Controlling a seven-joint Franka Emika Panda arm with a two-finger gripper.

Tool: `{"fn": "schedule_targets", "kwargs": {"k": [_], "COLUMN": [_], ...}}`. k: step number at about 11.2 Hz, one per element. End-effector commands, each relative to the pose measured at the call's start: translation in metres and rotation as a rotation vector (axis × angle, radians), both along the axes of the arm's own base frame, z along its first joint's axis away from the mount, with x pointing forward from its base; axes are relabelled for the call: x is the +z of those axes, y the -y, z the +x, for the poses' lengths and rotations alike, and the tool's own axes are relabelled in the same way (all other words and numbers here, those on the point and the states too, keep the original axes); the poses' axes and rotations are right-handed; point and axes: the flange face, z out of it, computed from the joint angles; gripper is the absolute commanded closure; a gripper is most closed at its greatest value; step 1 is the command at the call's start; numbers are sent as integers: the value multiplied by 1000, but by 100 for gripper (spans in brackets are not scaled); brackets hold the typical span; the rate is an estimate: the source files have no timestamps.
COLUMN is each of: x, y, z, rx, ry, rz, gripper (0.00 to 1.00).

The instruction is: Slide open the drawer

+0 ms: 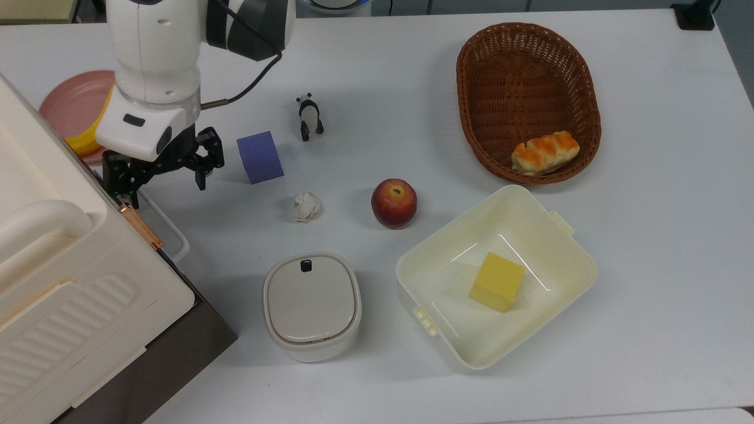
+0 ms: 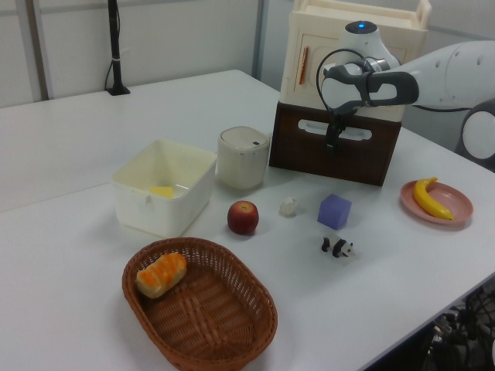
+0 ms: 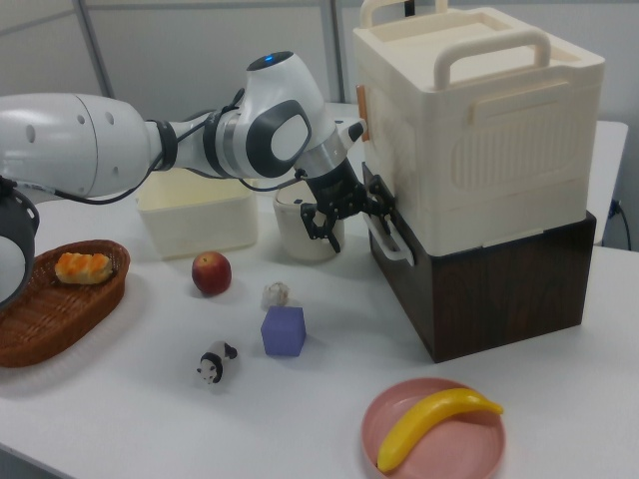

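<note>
The drawer [image 2: 357,159] is the dark brown front panel under the cream cabinet [image 1: 53,277], with a white loop handle [image 1: 179,237] standing off it. Its front sits flush with the brown base in the right view [image 3: 401,291]. My gripper [image 1: 166,193] hangs open just over the handle's far end, one finger close to the cabinet's copper clasp [image 1: 140,226] and the other out over the table. In the left view the gripper [image 2: 332,143] is right in front of the handle [image 2: 344,131]. In the right view the gripper [image 3: 357,226] straddles the top of the handle [image 3: 393,240].
A purple cube [image 1: 260,156], a panda figure [image 1: 308,116], a paper ball [image 1: 307,206] and an apple [image 1: 393,202] lie near the gripper. A lidded pot [image 1: 311,303], a cream tub [image 1: 562,235], a wicker basket [image 1: 471,88] and a pink plate [image 1: 68,103] with a banana stand around.
</note>
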Motion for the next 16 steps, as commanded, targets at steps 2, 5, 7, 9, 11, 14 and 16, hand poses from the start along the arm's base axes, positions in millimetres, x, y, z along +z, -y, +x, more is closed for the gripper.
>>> {"fn": "schedule_targets", "kwargs": {"k": [2,5,7,9,11,14,16], "x": [0,0,-2,-1,-1,0,0], "y": [5,5,8,8,8,14,15], "z": [3,3,2,3,3,7,7], "rx": [21,21,18,20,21,18,17], "ry": [14,16,14,15,15,35,36], "rz": [-25,-25,-25,-25,-27,-30,-30], "gripper": [0,0,0,0,0,0,0]}}
